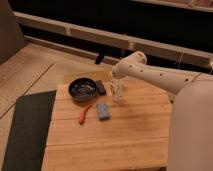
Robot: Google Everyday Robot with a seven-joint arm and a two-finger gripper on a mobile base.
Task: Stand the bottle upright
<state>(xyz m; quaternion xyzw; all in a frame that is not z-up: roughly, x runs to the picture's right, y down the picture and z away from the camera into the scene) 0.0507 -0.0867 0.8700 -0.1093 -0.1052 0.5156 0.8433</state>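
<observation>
Your pincer (117,89) hangs over the far middle of the wooden surface (125,135), pointing down. It is together; whether clamped on something — cannot tell. The bottle (117,94) sits directly under it, a pale slim shape that looks roughly vertical on the boards; my read is the standing-up is mostly done, with letting go and backing off left to do. Just left of the pincer lies a small dark block (101,87), beyond that the dark bowl (82,89). Nearer you and left — the blue block (103,110) and orange-red tool (85,113). Right of the pincer the boards are bare; the surface's far edge runs close behind it.
</observation>
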